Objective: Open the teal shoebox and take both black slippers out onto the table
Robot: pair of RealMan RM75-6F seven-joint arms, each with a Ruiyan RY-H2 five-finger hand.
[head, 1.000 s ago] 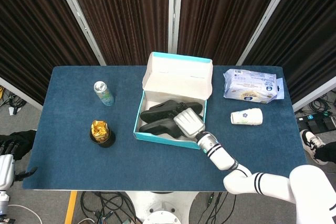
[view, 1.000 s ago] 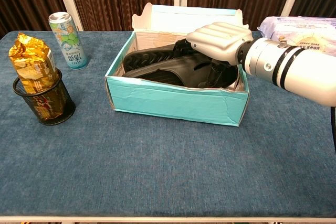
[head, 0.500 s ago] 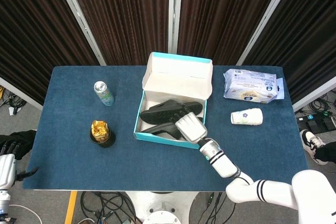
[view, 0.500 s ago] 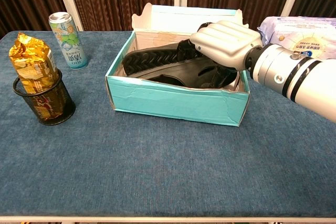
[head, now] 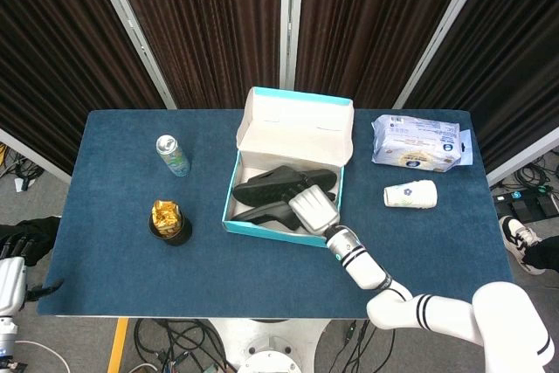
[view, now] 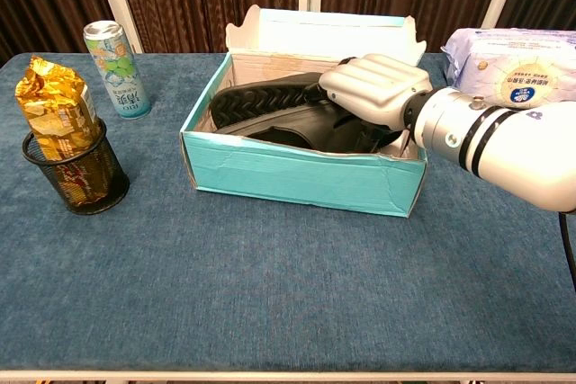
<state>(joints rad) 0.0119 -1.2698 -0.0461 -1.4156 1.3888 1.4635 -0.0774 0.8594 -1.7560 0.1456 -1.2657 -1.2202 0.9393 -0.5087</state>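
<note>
The teal shoebox (head: 262, 226) (view: 297, 177) stands open mid-table, its lid (head: 297, 120) tipped up at the back. Two black slippers lie inside: one (head: 271, 183) (view: 261, 101) tilted with its ribbed sole showing, the other (head: 258, 211) (view: 288, 135) along the front wall. My right hand (head: 314, 210) (view: 373, 87) reaches into the box's right end, fingers curled down over the slippers' ends and gripping a slipper; the contact itself is hidden. My left hand (head: 9, 277) hangs off the table's near-left corner, holding nothing, partly cut off by the frame.
A green drink can (head: 172, 155) (view: 115, 56) and a black mesh cup with a gold packet (head: 168, 220) (view: 67, 146) stand left of the box. A wipes pack (head: 417, 141) (view: 513, 56) and a paper cup on its side (head: 410, 194) lie to the right.
My right hand has settled a little lower over the slippers' right ends. The tilted slipper has risen slightly, showing more sole. The left hand has not moved.
</note>
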